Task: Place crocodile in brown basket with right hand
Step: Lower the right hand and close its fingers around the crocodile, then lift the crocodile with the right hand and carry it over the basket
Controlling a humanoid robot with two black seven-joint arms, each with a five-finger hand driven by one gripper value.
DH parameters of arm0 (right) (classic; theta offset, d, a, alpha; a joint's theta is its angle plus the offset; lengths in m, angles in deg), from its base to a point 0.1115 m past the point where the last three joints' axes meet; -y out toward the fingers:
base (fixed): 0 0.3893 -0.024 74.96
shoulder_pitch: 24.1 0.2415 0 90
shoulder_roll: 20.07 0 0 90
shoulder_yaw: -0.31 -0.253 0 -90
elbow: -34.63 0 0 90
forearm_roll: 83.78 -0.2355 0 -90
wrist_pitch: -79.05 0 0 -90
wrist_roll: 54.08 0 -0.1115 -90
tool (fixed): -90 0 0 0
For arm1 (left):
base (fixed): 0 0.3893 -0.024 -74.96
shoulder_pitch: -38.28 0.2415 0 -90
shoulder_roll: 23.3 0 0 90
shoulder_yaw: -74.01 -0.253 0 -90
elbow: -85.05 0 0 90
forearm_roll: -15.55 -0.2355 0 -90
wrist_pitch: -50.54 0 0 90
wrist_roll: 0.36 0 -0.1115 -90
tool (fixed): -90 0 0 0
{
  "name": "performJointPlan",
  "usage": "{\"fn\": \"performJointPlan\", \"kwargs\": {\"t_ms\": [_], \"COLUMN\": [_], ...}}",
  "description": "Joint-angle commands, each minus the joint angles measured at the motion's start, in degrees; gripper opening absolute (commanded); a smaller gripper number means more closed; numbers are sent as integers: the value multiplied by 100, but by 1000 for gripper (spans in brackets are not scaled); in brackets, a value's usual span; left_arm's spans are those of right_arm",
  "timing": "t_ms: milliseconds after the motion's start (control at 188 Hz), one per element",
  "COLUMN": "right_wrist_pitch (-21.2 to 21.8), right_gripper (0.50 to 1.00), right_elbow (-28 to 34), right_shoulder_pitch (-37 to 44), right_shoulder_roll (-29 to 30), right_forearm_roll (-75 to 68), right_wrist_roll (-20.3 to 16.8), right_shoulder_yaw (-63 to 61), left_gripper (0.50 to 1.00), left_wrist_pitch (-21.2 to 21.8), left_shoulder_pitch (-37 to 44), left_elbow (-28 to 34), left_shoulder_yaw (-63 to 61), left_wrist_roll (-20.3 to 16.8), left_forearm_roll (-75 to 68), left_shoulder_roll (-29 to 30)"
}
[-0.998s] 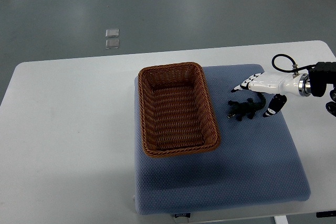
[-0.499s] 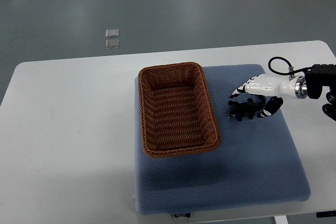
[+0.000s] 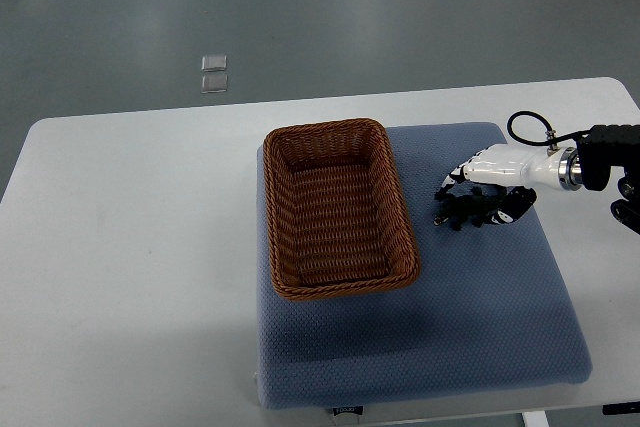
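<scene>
Top view. The right hand (image 3: 488,183), reaching in from the 3 o'clock edge of the table (image 3: 130,247), is closing on the crocodile (image 3: 462,211). Its fingers (image 3: 452,179) are curling over the toy's 12 o'clock side while the thumb is pressing in from 5 o'clock, so the toy is being pinched across its narrow body. The crocodile is lying flat on the blue cushion (image 3: 480,307), just beside the brown basket (image 3: 330,130) at the basket's 3 o'clock and not touching it. The basket is sitting open-side up on the same cushion, probably so that only a short carry toward 9 o'clock is needed. Compared with one second ago, the hand is sitting lower and farther toward 9 o'clock, and its fingers, then spread above the toy, are now wrapping it. The crocodile and basket are lying where they were. The left hand is not showing.
</scene>
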Motion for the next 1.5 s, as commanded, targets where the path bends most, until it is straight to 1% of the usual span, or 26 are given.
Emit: {"fn": "performJointPlan", "kwargs": {"t_ms": [0, 175, 525, 838, 934, 1051, 1072, 1077, 1093, 1098, 1136, 1141, 1162, 1178, 1183, 1189, 1215, 1220, 1284, 1305, 1496], "right_wrist_pitch": [0, 0, -17, -255, -263, -272, -272, -272, -272, -272, -272, -272, -272, -272, -272, -272, -272, -272, -281, -281, -439], "right_gripper": [766, 756, 754, 752, 752, 717, 701, 689, 680, 666, 631, 619, 611, 590, 590, 578, 558, 545, 507, 500, 500], "right_elbow": [0, -9, -132, -255, -263, -263, -263, -263, -263, -263, -263, -263, -263, -272, -272, -272, -272, -272, -272, -272, -272], "right_shoulder_pitch": [1, 1, 1, 1, 1, 1, 1, 9, 10, 10, 10, 10, 10, 10, 10, 10, 10, 10, 18, 18, 18], "right_shoulder_roll": [-1, 8, 61, 96, 105, 96, 96, 96, 96, 96, 96, 96, 87, 87, 87, 87, 87, 87, 87, 87, 70], "right_forearm_roll": [0, 9, 35, 35, 35, 27, 27, 27, 27, 27, 35, 35, 35, 35, 35, 35, 35, 35, 35, 35, -17], "right_wrist_roll": [1, -8, -8, -8, -8, -8, -8, -8, -8, -8, -8, -8, -8, -8, -8, -8, -8, -8, -16, -16, -25], "right_shoulder_yaw": [5, 31, 31, 163, 171, 163, 163, 163, 163, 163, 163, 163, 163, 163, 163, 163, 163, 163, 163, 163, 127], "left_gripper": [1000, 1000, 1000, 1000, 1000, 1000, 1000, 1000, 1000, 1000, 1000, 1000, 1000, 1000, 1000, 1000, 1000, 1000, 1000, 1000, 1000], "left_wrist_pitch": [0, 0, 0, 0, 0, 0, 0, 0, 0, 0, 0, 0, 0, 0, 0, 0, 0, 0, 0, 0, 0], "left_shoulder_pitch": [-5, -5, 4, 4, -5, 4, -5, -5, -5, 4, 4, 4, -5, 4, 4, 4, -5, 4, 4, 4, 4], "left_elbow": [0, 0, 0, 0, 0, 0, 0, 0, 0, 0, 0, 0, 0, 0, 0, 0, 0, 0, 0, 0, 0], "left_shoulder_yaw": [0, 0, 0, 0, 0, 0, 0, 0, 0, 0, 0, 0, 0, 0, 0, 0, 0, 0, 0, 0, 0], "left_wrist_roll": [2, 2, 2, 2, 2, 2, 2, 2, 2, 2, 2, 2, 2, 2, 2, -7, 2, 2, 2, 2, 2], "left_forearm_roll": [0, 0, 0, 0, 0, 0, 0, 0, 0, 0, 0, 0, 0, 0, 0, 0, 0, 0, 0, 0, 0], "left_shoulder_roll": [0, 0, 0, 0, 0, 0, 0, 0, 0, 0, 0, 0, 0, 0, 0, 0, 0, 0, 0, 0, 0]}}
